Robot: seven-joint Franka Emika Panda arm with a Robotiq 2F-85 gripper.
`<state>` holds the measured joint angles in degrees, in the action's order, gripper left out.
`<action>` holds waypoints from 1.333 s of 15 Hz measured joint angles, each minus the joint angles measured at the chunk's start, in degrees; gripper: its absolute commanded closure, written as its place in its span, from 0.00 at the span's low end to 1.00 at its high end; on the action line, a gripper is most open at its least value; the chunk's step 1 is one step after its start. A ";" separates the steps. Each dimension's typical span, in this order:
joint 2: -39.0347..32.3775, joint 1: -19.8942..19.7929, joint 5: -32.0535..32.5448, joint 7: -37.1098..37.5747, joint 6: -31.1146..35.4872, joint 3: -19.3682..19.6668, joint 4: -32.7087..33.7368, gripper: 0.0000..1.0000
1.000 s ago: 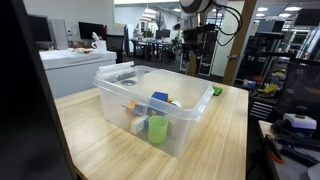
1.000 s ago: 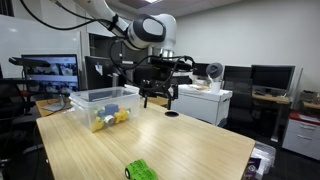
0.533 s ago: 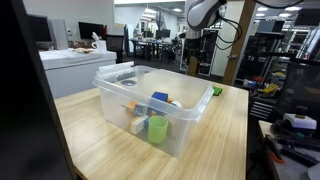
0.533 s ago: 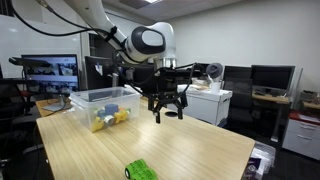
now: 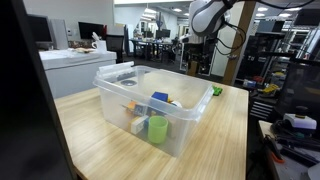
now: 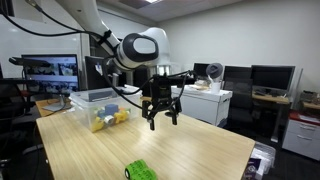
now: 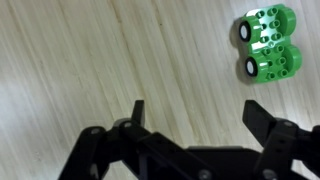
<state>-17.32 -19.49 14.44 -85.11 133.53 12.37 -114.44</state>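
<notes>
Pale wood-grain tabletop (image 7: 70, 60) fills the wrist view, with an office of desks behind it in both exterior views. Above the wood hangs the tool (image 6: 163, 122), its jaws spread wide and released, nothing between them. The green toy car (image 7: 265, 45) lies flat on the tabletop just past one fingertip, untouched; in an exterior view it sits near the table's edge (image 6: 140, 170). Well apart stands a clear plastic bin (image 5: 115, 100) holding a green cup (image 5: 157, 128) and a blue block (image 5: 160, 98).
</notes>
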 measured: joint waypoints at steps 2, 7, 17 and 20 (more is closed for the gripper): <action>1.67 0.36 0.00 -0.63 -0.45 -0.28 0.60 0.00; 2.39 0.41 -0.02 -0.76 -0.91 -0.44 0.65 0.00; 6.50 -0.21 -0.02 -3.93 -0.71 2.22 -10.90 0.00; 8.97 -0.48 0.10 -4.72 0.59 3.55 -15.67 0.00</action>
<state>-8.35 -19.97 14.54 -89.83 134.12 15.92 -130.11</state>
